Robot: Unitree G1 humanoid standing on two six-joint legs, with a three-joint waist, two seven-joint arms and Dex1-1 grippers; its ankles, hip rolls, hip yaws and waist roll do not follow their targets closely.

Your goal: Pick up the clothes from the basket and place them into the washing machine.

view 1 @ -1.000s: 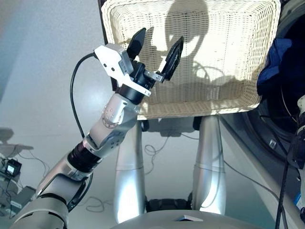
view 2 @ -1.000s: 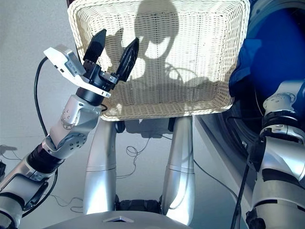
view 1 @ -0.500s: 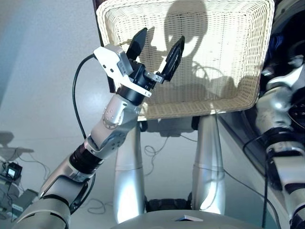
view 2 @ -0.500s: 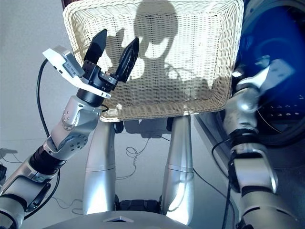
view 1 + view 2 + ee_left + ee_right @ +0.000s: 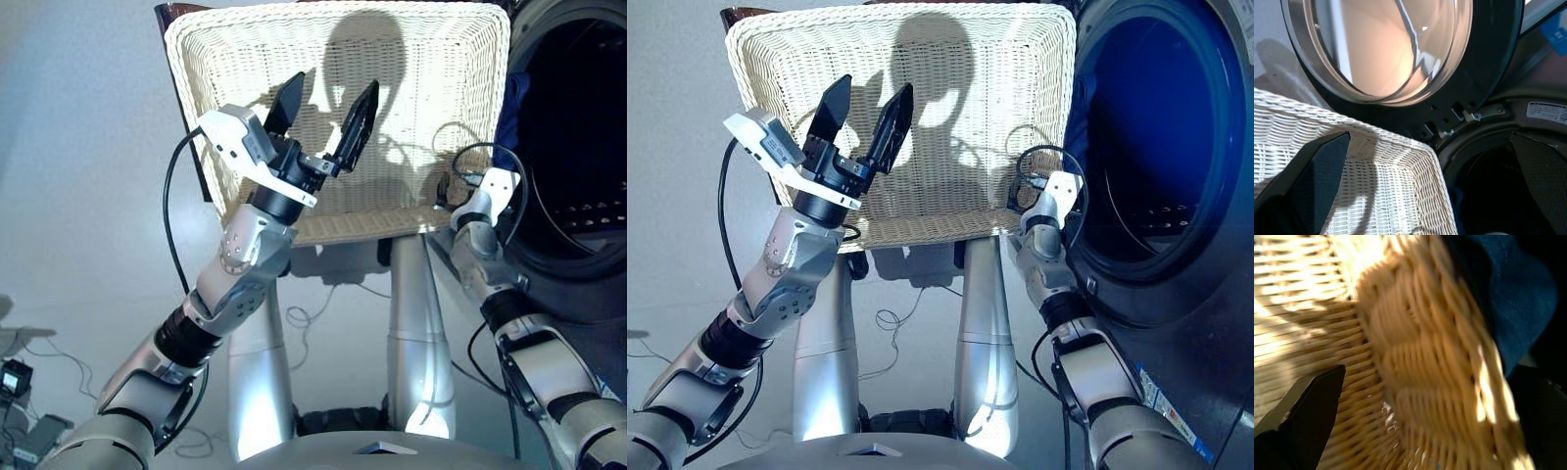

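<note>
- Since the earlier frames the right arm has come back out of the drum opening and now sits at the basket's lower right corner; the whole view has also swung right, which is the camera turning, not the basket sliding.
- Left of centre in the head views, the left gripper (image 5: 325, 108) hovers over the basket (image 5: 446, 39) with its two black fingers spread wide and nothing between them.
- Across the middle, the basket's woven floor shows only shadow; no garment is visible in it.
- Right of centre, the right gripper (image 5: 1415, 396) faces the basket's wicker rim; its wrist view shows the dark fingers apart, with no cloth gripped.
- At the far right, the washing machine (image 5: 1176, 284) stands with its door open, and the navy garment (image 5: 1518, 289) lies just past the basket's edge at the drum mouth.
- Judgement: loading looks nearly complete. To finish well, the right gripper should nudge any navy cloth draped over the door seal fully into the drum, keeping clear of the wicker rim.
</note>
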